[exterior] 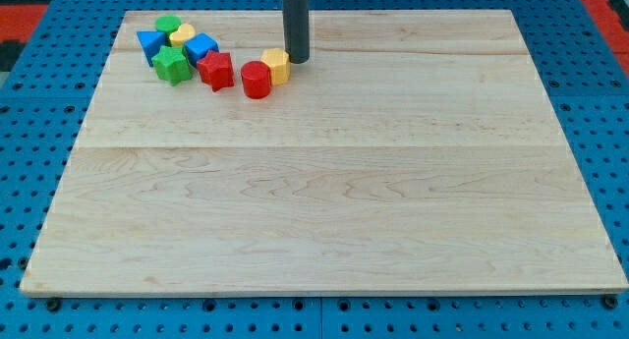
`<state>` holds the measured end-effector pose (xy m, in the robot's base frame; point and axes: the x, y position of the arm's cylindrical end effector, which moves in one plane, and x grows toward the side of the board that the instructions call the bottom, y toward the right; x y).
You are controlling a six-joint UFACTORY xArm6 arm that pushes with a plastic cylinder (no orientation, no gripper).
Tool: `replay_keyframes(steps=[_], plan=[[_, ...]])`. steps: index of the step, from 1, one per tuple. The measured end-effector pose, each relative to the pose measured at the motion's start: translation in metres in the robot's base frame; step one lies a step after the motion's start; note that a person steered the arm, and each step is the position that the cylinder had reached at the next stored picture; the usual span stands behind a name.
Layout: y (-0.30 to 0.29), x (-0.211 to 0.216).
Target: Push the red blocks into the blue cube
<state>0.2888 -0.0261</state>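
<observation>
My tip (297,60) has no jaws, just a bare rod, sitting at 3 o'clock of the yellow block (277,65), touching or nearly. Red cylinder (256,80) sits at yellow's 8 o'clock, red star block (216,71) further toward 9, by the blue cube (200,48). Prob. lined up so a leftward shove drives the reds into blue.

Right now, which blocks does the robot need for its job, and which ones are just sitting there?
Needed for the job:
red star block
red round block
blue cube
my tip, just right of the yellow block beside the red round block

Just lying about:
that yellow block
green block
second blue block
second green block
second yellow block
</observation>
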Motion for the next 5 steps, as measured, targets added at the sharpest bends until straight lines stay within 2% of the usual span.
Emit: replay_keyframes(steps=[2, 4, 5], plan=[[0.010, 0.031], [-0.038, 0.037], [-0.031, 0.078]])
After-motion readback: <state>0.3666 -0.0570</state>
